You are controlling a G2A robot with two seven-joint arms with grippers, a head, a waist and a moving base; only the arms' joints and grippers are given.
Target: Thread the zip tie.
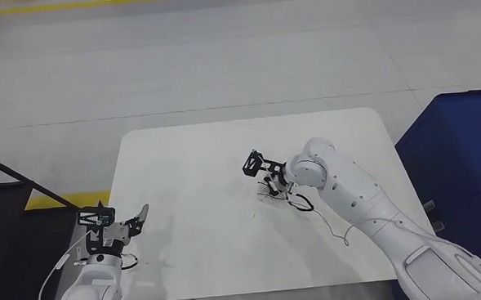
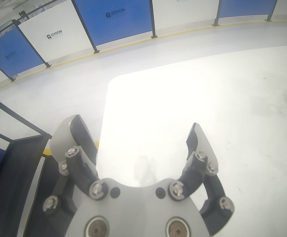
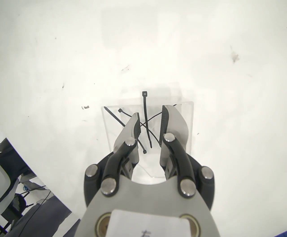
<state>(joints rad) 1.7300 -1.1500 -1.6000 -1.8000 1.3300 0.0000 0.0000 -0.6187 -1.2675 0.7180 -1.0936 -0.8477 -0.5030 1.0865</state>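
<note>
Several black zip ties lie crossed in a clear plastic tray (image 3: 107,125) near the middle of the white table (image 1: 192,169). One zip tie (image 3: 146,116) runs straight between the fingers of my right gripper (image 3: 149,112), which is closing just above the tray; whether the fingers touch anything I cannot tell. In the top view the right gripper (image 1: 268,184) sits over the dark ties (image 1: 274,196). My left gripper (image 2: 136,125) is open with nothing between its fingers, at the table's near left edge (image 1: 138,219).
A blue bin or cart (image 1: 462,163) stands off the table's right side. Dark framing (image 2: 20,157) lies beyond the table's left edge. Blue and white barrier panels (image 2: 112,20) line the floor far behind. The table's left half is bare.
</note>
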